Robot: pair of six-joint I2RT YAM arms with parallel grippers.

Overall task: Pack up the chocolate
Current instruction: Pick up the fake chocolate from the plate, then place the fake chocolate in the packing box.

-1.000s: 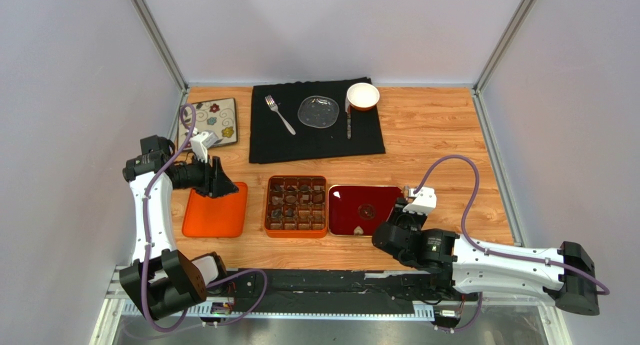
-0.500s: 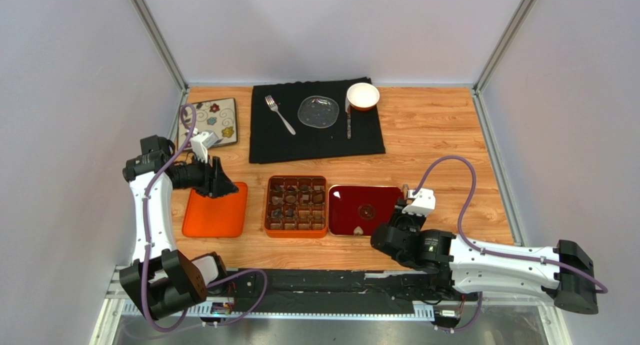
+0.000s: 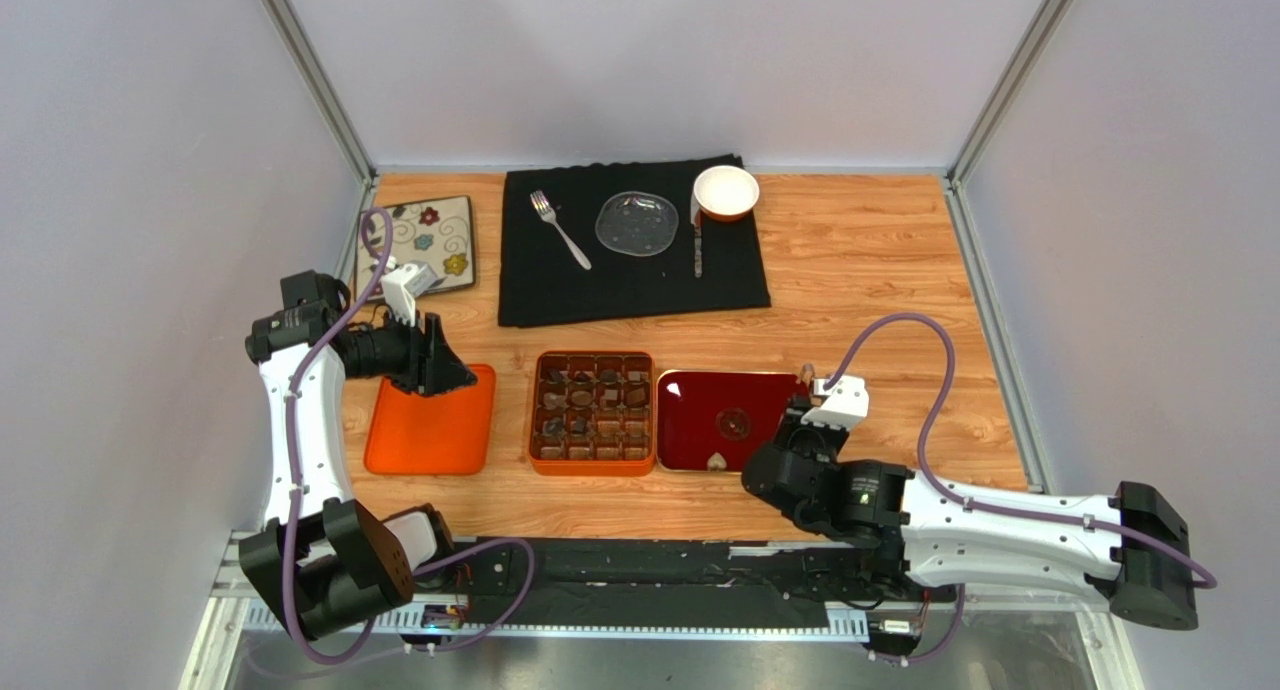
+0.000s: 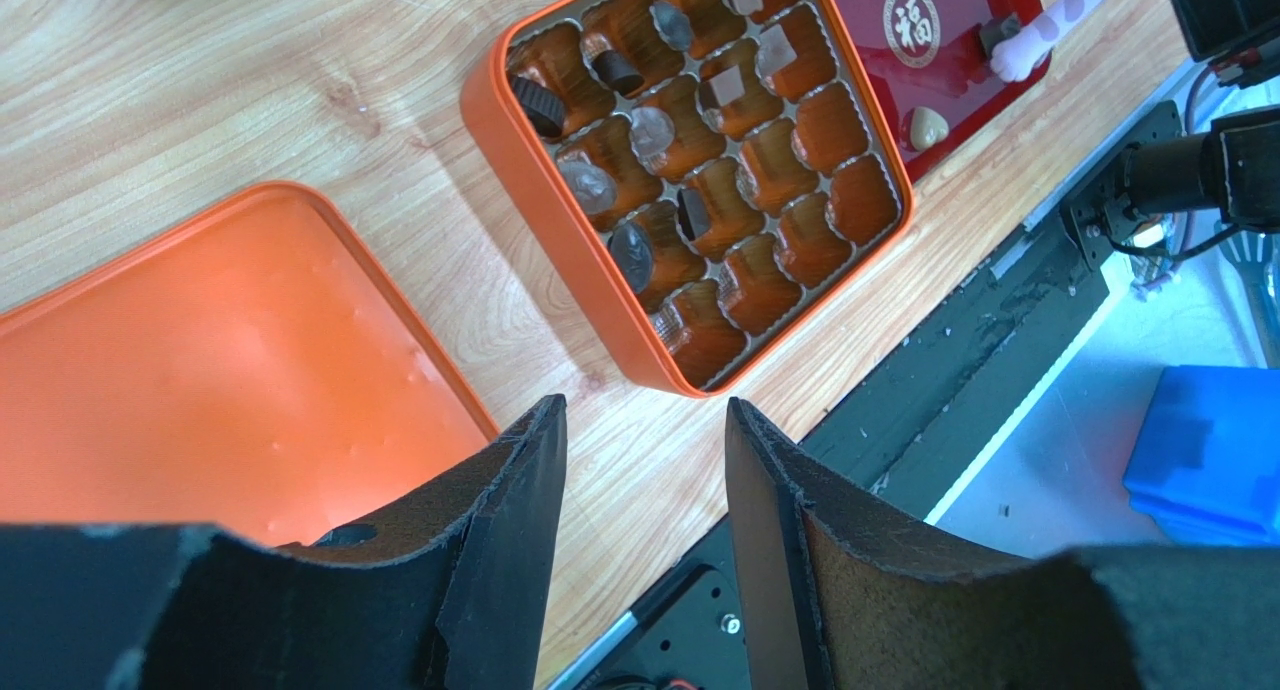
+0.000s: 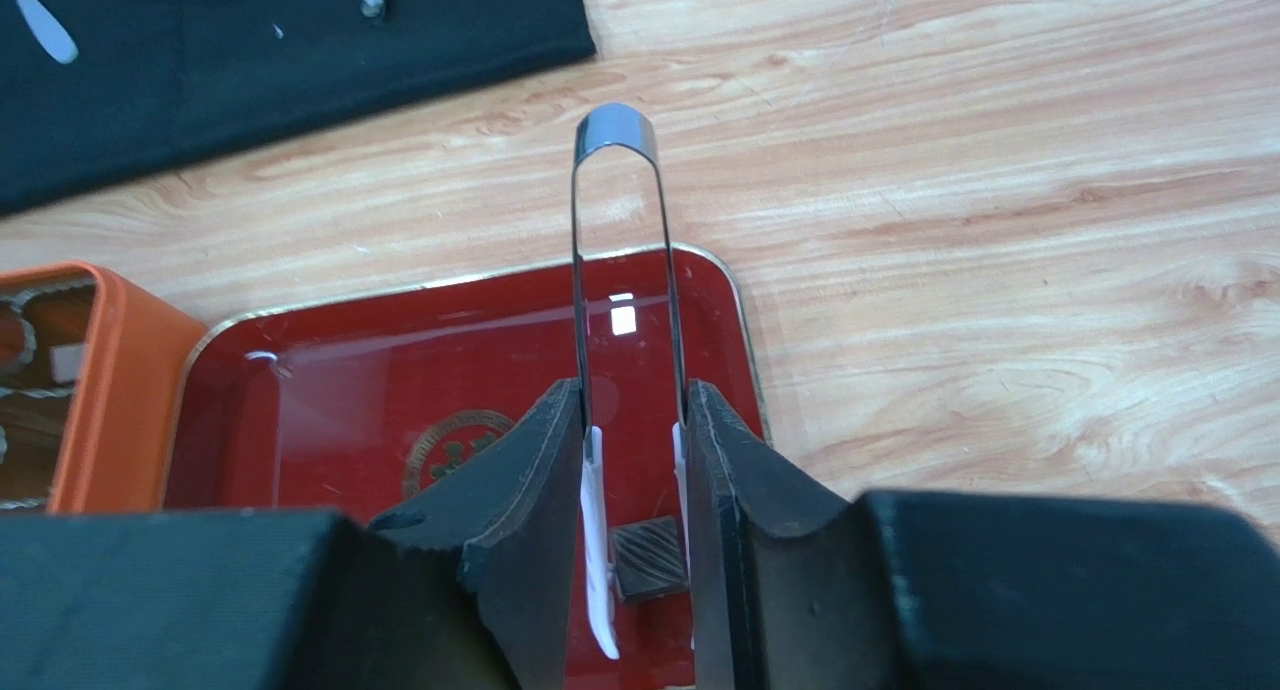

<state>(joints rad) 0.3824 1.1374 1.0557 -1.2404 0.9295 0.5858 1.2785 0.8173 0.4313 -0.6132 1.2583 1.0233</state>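
Note:
An orange box (image 3: pixel 592 411) with grid compartments holds several chocolate pieces (image 4: pixel 646 128). To its right lies a red tray (image 5: pixel 331 390) carrying a ridged square chocolate (image 5: pixel 649 555) and a lighter heart-shaped one (image 4: pixel 930 123). My right gripper (image 5: pixel 631 398) is shut on metal tongs (image 5: pixel 616 135). The tongs' white tips straddle the square chocolate; whether they touch it I cannot tell. My left gripper (image 4: pixel 639 420) hangs open and empty over the far edge of the orange lid (image 4: pixel 196 375), left of the box.
At the back, a black cloth (image 3: pixel 631 278) carries a fork (image 3: pixel 558 227), a glass plate (image 3: pixel 637 221), a knife (image 3: pixel 697 245) and a white bowl (image 3: pixel 726 192). A patterned coaster (image 3: pixel 430 237) lies back left. Grey walls flank the table.
My right arm has shifted slightly toward the near edge and its jaws have pressed the tongs narrower. The left arm has not moved.

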